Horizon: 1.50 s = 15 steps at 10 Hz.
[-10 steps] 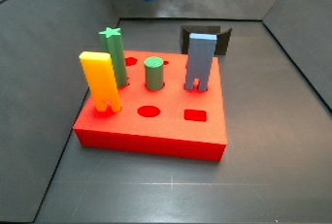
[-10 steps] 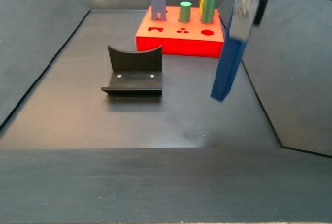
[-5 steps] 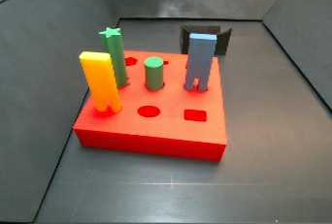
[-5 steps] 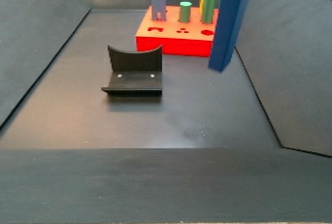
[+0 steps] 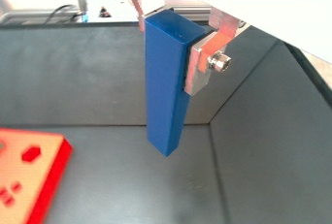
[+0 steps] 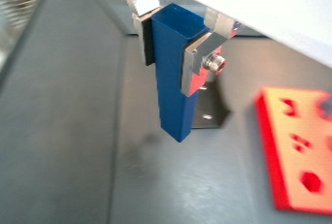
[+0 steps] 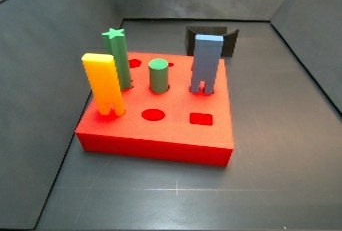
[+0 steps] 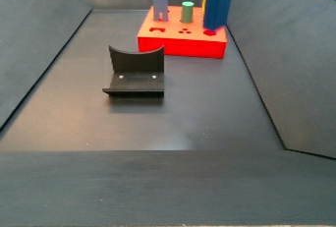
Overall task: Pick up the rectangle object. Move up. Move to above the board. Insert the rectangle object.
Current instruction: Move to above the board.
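As we hold the bar [image 5: 165, 87] aloft, our pincer [image 5: 176, 46] pinches it near its top, one silver finger [image 5: 201, 58] pressed flat against its side in both wrist views; the other finger shows on the bar's opposite side. The bar hangs upright, clear of the floor [image 6: 195, 184], its lower end free.

One side view shows the bar [image 8: 221, 0] raised in front of the far part of the scene, overlapping the board [image 8: 184, 39], though we cannot tell from that angle whether it is already over the board or short of it. In the wrist views the board [image 5: 29, 170] lies off to one side of the bar's lower end, not beneath it, so we judge ourselves partway through the carry toward the board.

On the board stand a yellow block [image 7: 102, 83], a green star peg [image 7: 119, 60], a green round peg [image 7: 159, 76] and a grey-blue peg [image 7: 206, 63]. The fixture [image 8: 136, 72] stands empty on the floor.

Next we must bring the bar over a free square hole [image 7: 201, 119], keep it upright and squared to the hole, then lower it.
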Motion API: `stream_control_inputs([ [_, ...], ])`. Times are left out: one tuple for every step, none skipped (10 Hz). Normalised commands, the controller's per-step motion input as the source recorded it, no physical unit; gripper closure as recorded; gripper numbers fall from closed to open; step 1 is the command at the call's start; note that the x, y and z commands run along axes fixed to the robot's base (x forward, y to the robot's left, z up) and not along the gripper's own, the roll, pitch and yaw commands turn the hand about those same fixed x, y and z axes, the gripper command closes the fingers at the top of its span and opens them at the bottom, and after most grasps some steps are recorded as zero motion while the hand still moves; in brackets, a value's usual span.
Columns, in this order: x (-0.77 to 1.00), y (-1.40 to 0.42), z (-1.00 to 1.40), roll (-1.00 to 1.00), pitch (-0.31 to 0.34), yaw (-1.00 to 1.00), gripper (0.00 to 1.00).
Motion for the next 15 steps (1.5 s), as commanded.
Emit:
stream_control_inputs([
  [0.04,-1.00,0.06,0.05,-0.012,-1.00,1.00],
  [0.04,-1.00,0.06,0.05,-0.011,-1.00,1.00],
  [0.03,-1.00,0.06,0.04,-0.014,-1.00,1.00],
  [0.03,-1.00,0.06,0.03,-0.015,-1.00,1.00],
  [0.03,-1.00,0.06,0.02,-0.013,-1.00,1.00],
  [0.03,-1.00,0.06,0.01,-0.011,-1.00,1.00],
  [0.03,-1.00,0.06,-0.01,-0.003,-1.00,1.00],
  [0.03,-1.00,0.06,-0.04,0.006,-0.98,1.00],
  [0.03,-1.00,0.06,-0.04,0.018,-0.70,1.00],
  [0.04,-1.00,0.07,-0.07,0.033,-0.45,1.00],
  [0.05,-1.00,0.06,-0.07,0.052,-0.23,1.00],
  [0.06,-1.00,0.06,-0.04,0.063,-0.13,1.00],
  [0.08,-1.00,0.07,-0.02,0.074,-0.05,1.00],
  [0.10,-1.00,0.07,-0.01,0.089,-0.01,1.00],
  [0.11,-0.85,0.06,-0.01,0.104,0.00,1.00],
])
